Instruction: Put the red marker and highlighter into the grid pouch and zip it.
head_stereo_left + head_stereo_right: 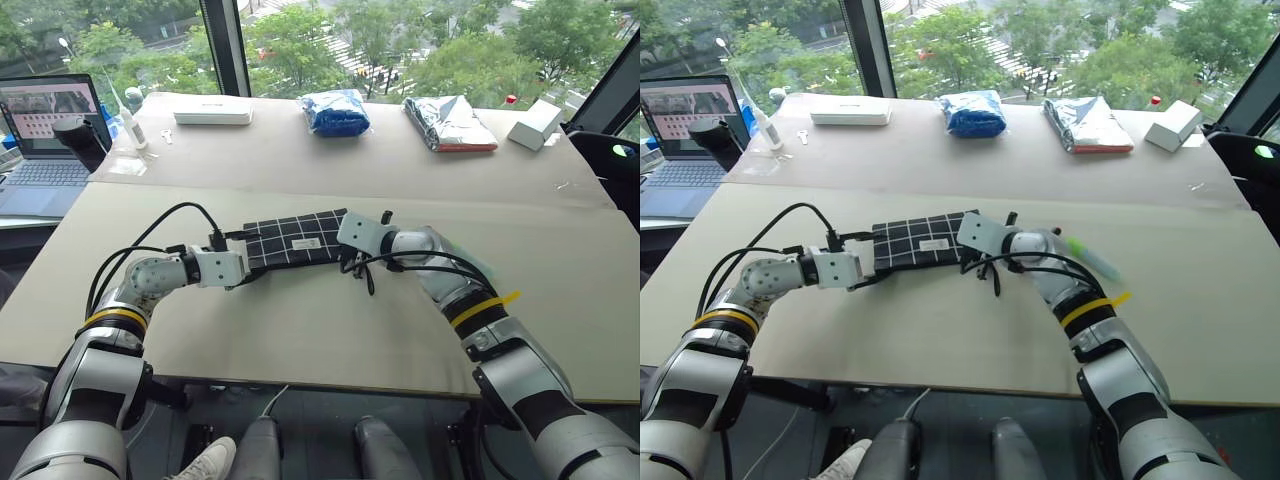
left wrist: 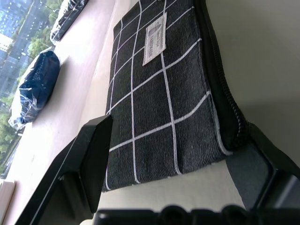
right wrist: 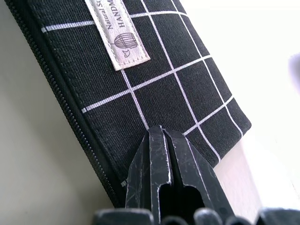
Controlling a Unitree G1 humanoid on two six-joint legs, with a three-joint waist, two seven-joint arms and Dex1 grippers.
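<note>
Your desk [image 1: 330,330] is pale and bare along its near edge, with windows behind it. The grid pouch [image 1: 295,240] lies flat at mid-desk; you can't see what is in it. Your left gripper [image 2: 173,154] stands part open, fingers either side of the pouch's end; your right gripper [image 3: 164,154] is closed against the other end. Along the far edge sit a blue bag [image 1: 335,112] and a laptop [image 1: 45,140].

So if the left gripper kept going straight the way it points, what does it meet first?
The grid pouch: the open left gripper faces its near short end, a finger standing off each corner. How near it is, I can't tell.
</note>
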